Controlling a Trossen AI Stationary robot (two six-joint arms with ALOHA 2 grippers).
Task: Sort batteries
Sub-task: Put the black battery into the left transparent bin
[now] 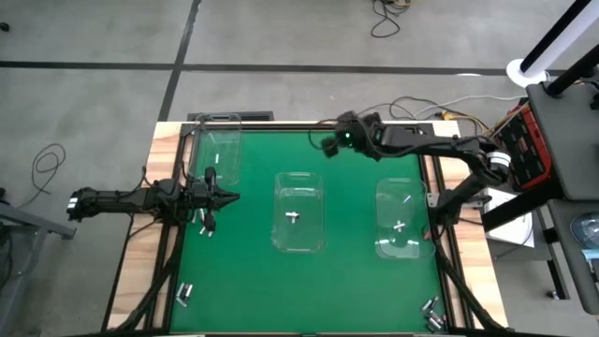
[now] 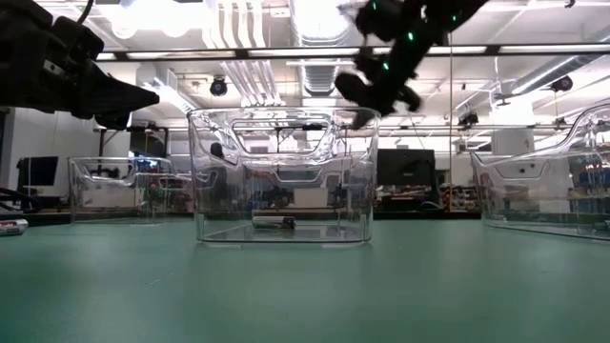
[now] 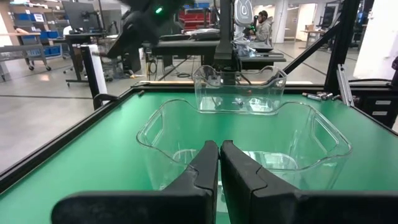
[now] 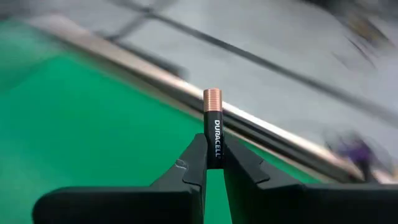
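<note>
My right gripper (image 4: 214, 149) is shut on a black battery with a copper end (image 4: 212, 115). It hangs high over the far part of the green mat (image 1: 329, 146), above the rim of the middle clear bin (image 2: 281, 171). My left gripper (image 1: 234, 197) is shut and empty. It hovers between the left bin (image 1: 215, 154) and the middle bin (image 1: 299, 211), pointing toward the table's right. Loose batteries (image 1: 206, 225) lie on the mat just beside it. One battery (image 1: 293, 217) lies in the middle bin, and others (image 1: 400, 226) lie in the right bin (image 1: 404, 220). My right gripper pinches the battery's black lower part (image 4: 215, 146) between its two fingertips. The battery lies along the fingers, and its copper end sticks out past the tips. It is lifted clear of the table and the bins.
More batteries lie at the near left (image 1: 184, 295) and near right (image 1: 432, 314) corners of the mat. The mat (image 1: 253, 271) is ringed by a raised black frame. Open green surface lies between the bins and the near edge.
</note>
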